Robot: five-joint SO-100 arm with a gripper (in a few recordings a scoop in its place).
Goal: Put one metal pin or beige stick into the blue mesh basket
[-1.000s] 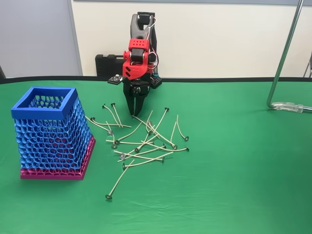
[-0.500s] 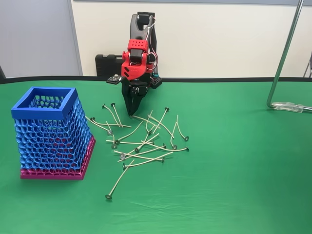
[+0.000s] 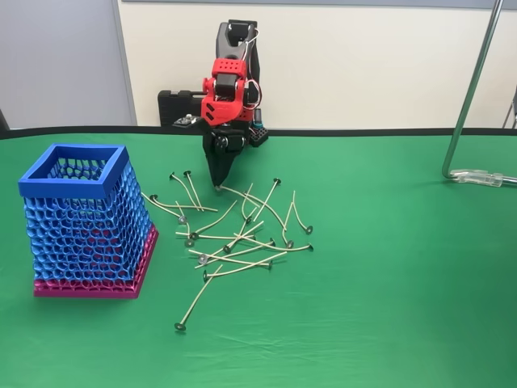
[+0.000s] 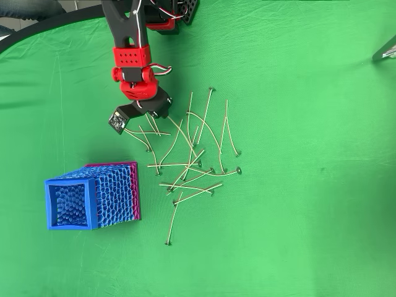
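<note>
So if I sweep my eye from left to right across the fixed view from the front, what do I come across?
Blue mesh basket → the gripper, pointing down at the far edge of the pile → scattered beige sticks on the green table → a metal stand at the far right.
</note>
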